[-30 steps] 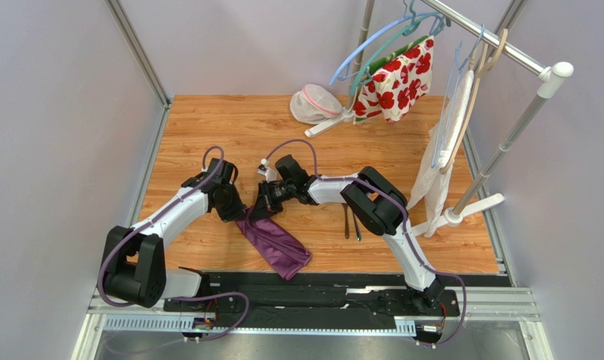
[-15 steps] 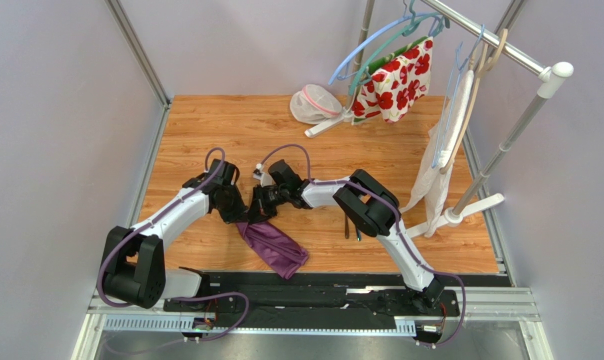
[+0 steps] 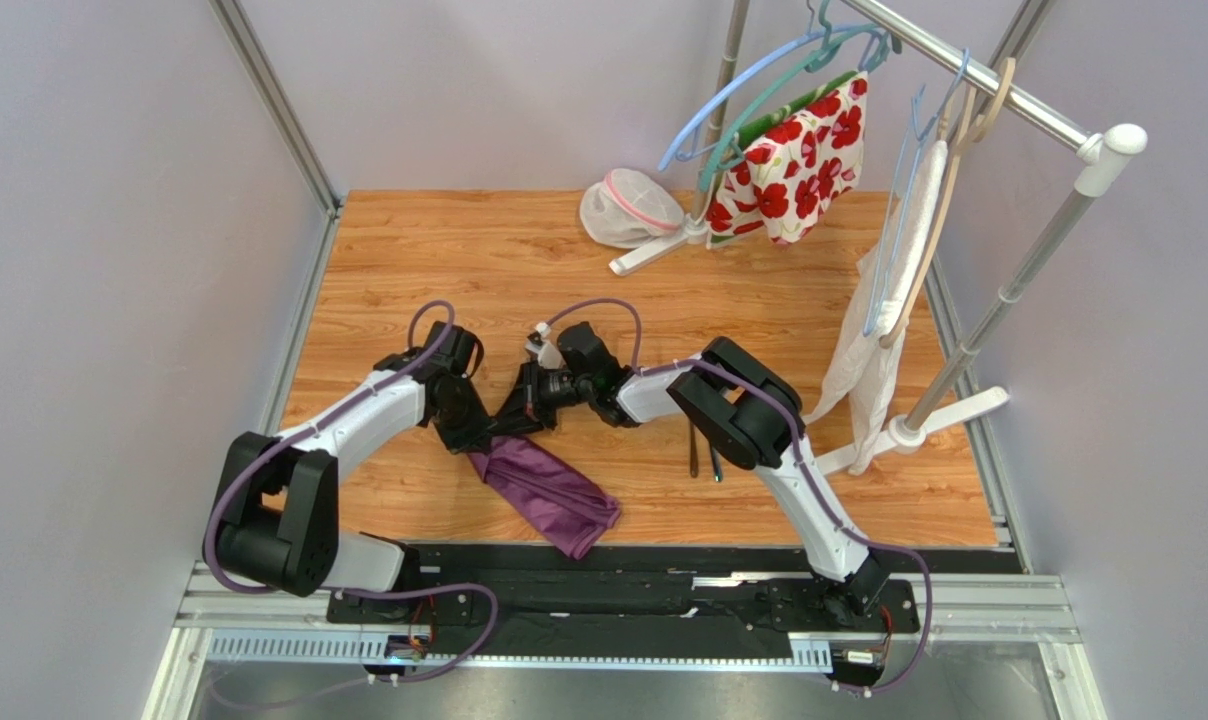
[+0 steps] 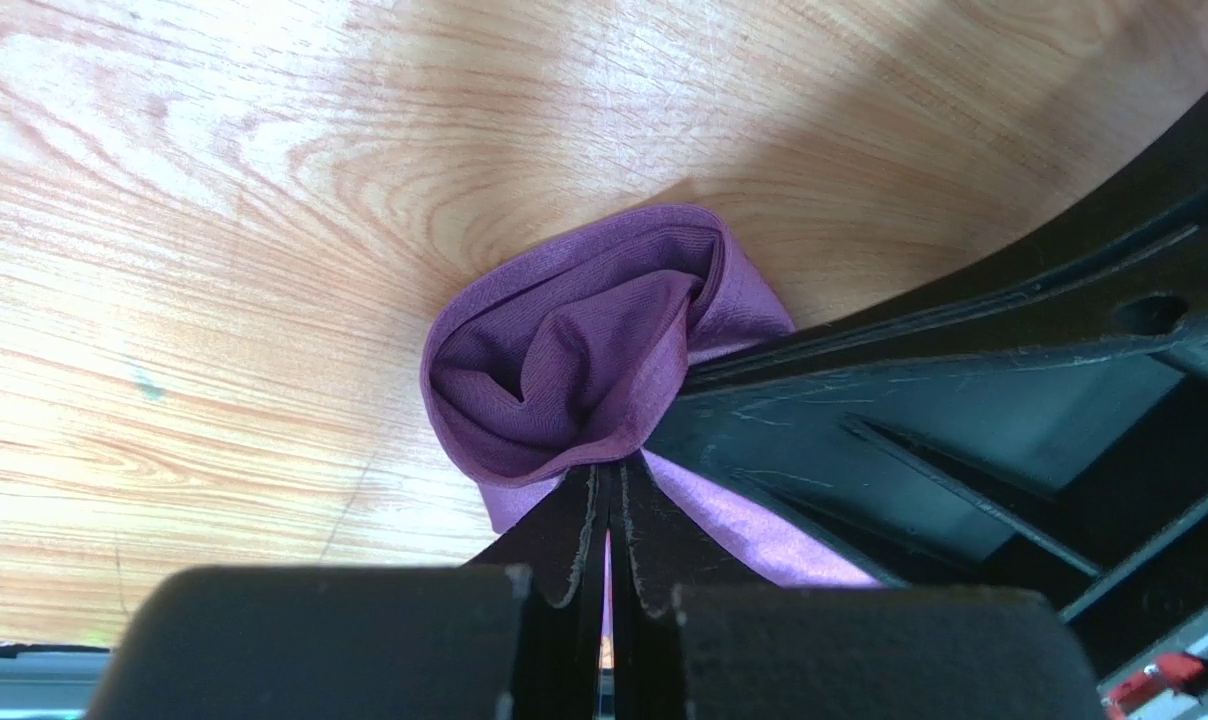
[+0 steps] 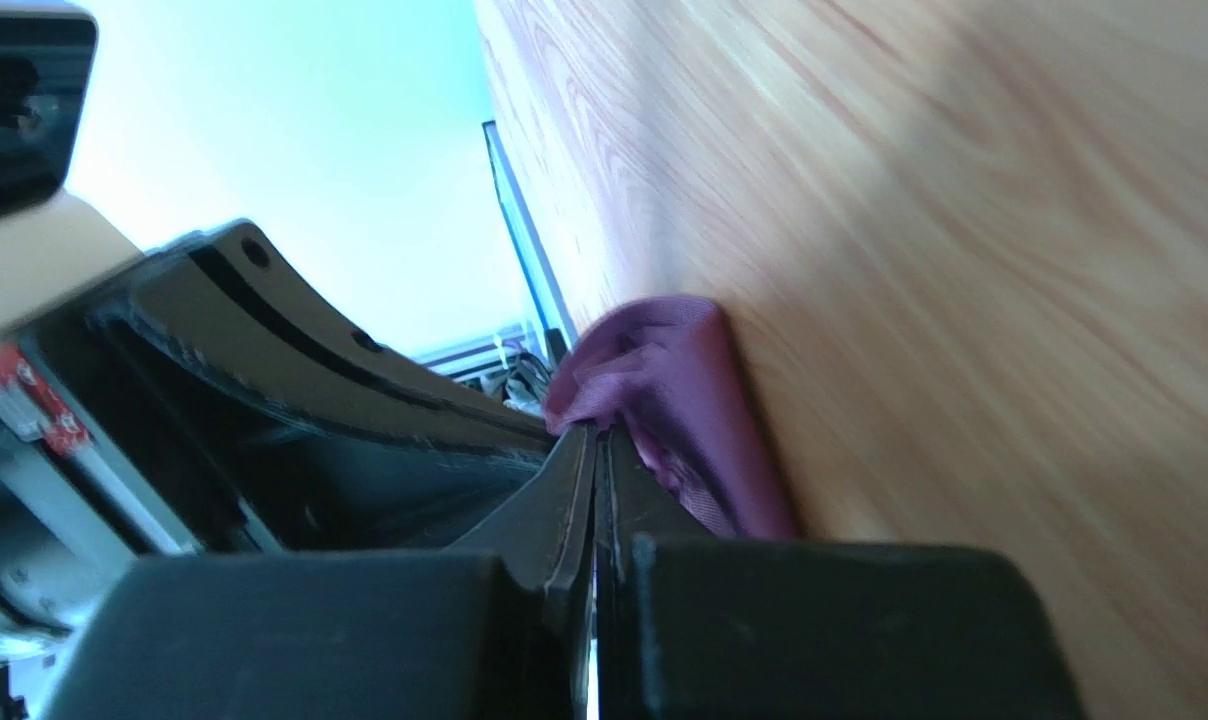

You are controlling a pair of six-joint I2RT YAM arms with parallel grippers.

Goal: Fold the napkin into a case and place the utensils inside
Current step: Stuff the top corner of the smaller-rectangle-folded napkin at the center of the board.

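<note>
- Napkin (image 3: 544, 489): plum cloth, gathered into a long rumpled strip on the table (image 3: 415, 270). In the top view it runs from the two grippers toward 4 o'clock, and its lower end lies near the table's near edge.
- Left gripper (image 3: 477, 437): fingers pressed together on the upper end of the napkin. In the left wrist view (image 4: 610, 483) a sliver of purple shows between the fingertips, and a bunched loop of cloth (image 4: 588, 353) bulges out at 12 o'clock from them.
- Right gripper (image 3: 525, 419): just beside the left gripper, at its 2 o'clock, also pinching the napkin's upper end. In the right wrist view (image 5: 592, 450) the fingers are closed, with a purple fold (image 5: 667, 393) at their tips lying against the wood.
- Utensils (image 3: 694, 456): two slim dark pieces side by side on the table, at 3 o'clock from the napkin and well apart from it, partly hidden under the right arm's elbow.
- White mesh pouch (image 3: 625, 207): at the far edge, 1 o'clock from the grippers.
- Flowered cloth (image 3: 794, 162): on a hanger at 1 o'clock.
- Garment rack (image 3: 1016, 285): along the 3 o'clock side.
</note>
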